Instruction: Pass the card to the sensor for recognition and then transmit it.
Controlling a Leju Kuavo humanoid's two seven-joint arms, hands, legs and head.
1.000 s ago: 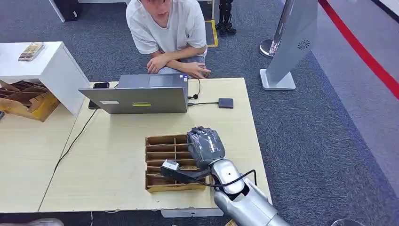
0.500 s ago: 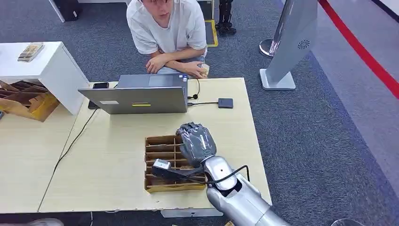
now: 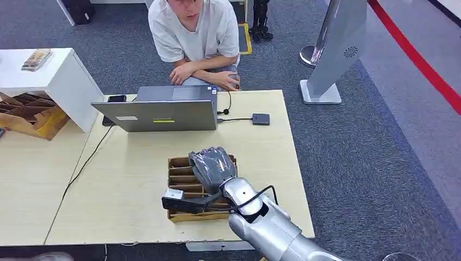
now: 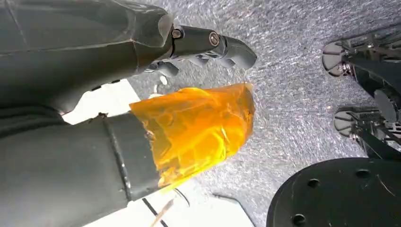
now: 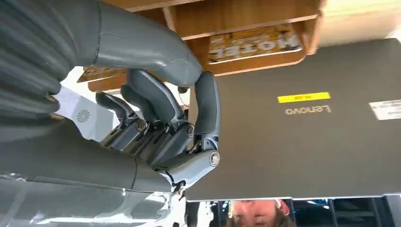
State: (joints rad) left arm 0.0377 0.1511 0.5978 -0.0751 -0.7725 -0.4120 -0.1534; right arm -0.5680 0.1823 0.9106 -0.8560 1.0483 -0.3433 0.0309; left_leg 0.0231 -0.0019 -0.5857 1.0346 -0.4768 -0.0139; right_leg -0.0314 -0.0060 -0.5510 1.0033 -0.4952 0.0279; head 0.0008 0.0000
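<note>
Your right hand (image 3: 213, 166) hovers over the wooden divider tray (image 3: 179, 175), fingers curled on nothing | card (image 5: 255, 43) lies in a tray slot | sensor (image 3: 261, 119) at 1 o'clock from tray | laptop (image 3: 163, 109) at 12, person (image 3: 194, 38) behind | left hand (image 4: 118, 118) holds nothing, fingers apart.

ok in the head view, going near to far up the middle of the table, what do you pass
robot hand over the cardboard divider tray → bare tabletop → laptop → person seated behind the table
</note>
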